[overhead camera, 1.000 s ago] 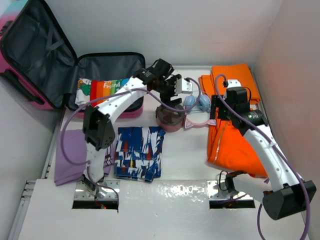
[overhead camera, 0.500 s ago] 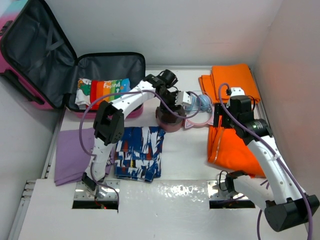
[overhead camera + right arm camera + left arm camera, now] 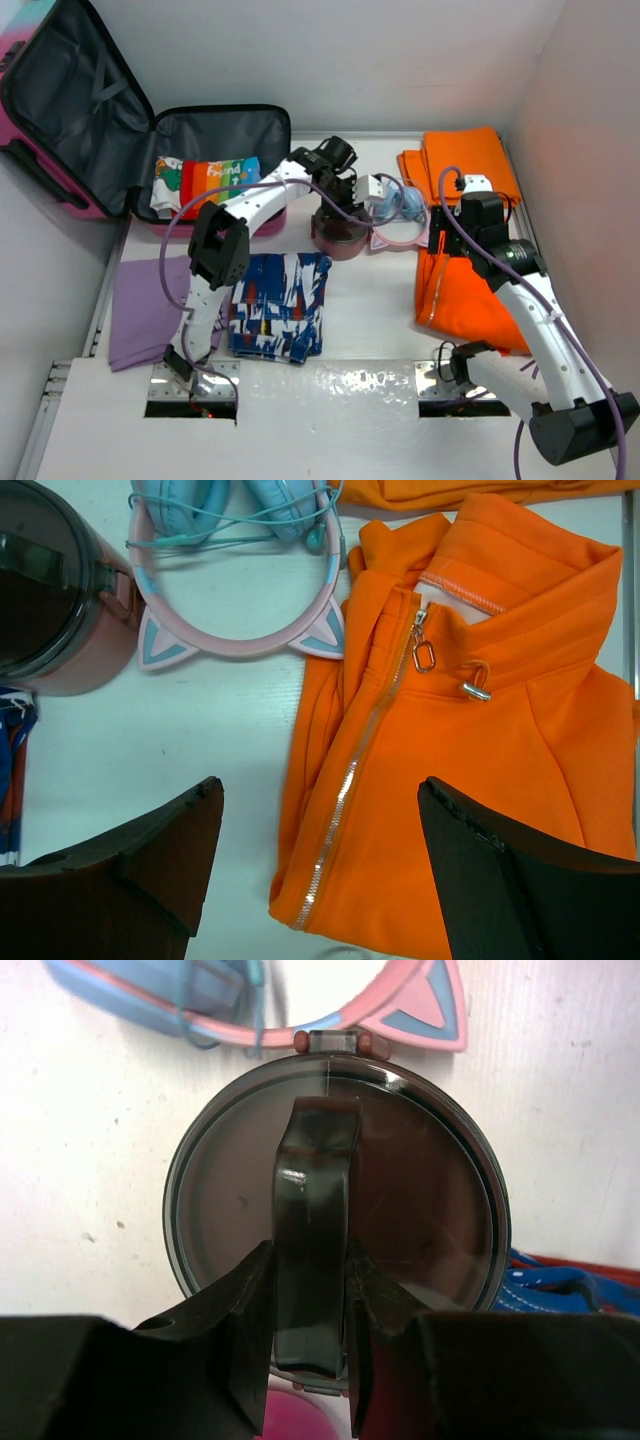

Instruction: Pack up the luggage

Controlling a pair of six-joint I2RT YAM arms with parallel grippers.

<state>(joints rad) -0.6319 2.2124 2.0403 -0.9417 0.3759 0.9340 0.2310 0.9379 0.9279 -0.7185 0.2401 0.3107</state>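
- The left pincer [image 3: 312,1260] is clamped on the arched handle [image 3: 315,1190] of a dark see-through lid [image 3: 420,1210]. One finger [image 3: 235,1305] presses on each side of the strap.
- That lid tops a round pink container [image 3: 338,234], which stands directly under the left pincer [image 3: 342,196] in the top view.
- The luggage [image 3: 70,95] lies open to the left of this pincer and a little farther back. Its lower half is near the pincer and its raised lid leans at the far left corner.
- A folded rainbow-print shirt [image 3: 205,180] lies in the lower half, left of the pincer.
- The right pincer [image 3: 320,790] is spread wide with nothing between its fingers. It hangs over the zip edge of an orange jacket [image 3: 470,780] and the bare table [image 3: 200,740] beside it.
- From the right pincer [image 3: 434,226] the luggage is well apart, far to the left, with the container and the left arm between them.
- Pink-and-blue cat-ear headphones [image 3: 240,630] lie just beyond the right pincer, between it and the container.
- Blue patterned shorts [image 3: 280,305] lie nearer than the left pincer, with a purple cloth [image 3: 145,310] to their left.
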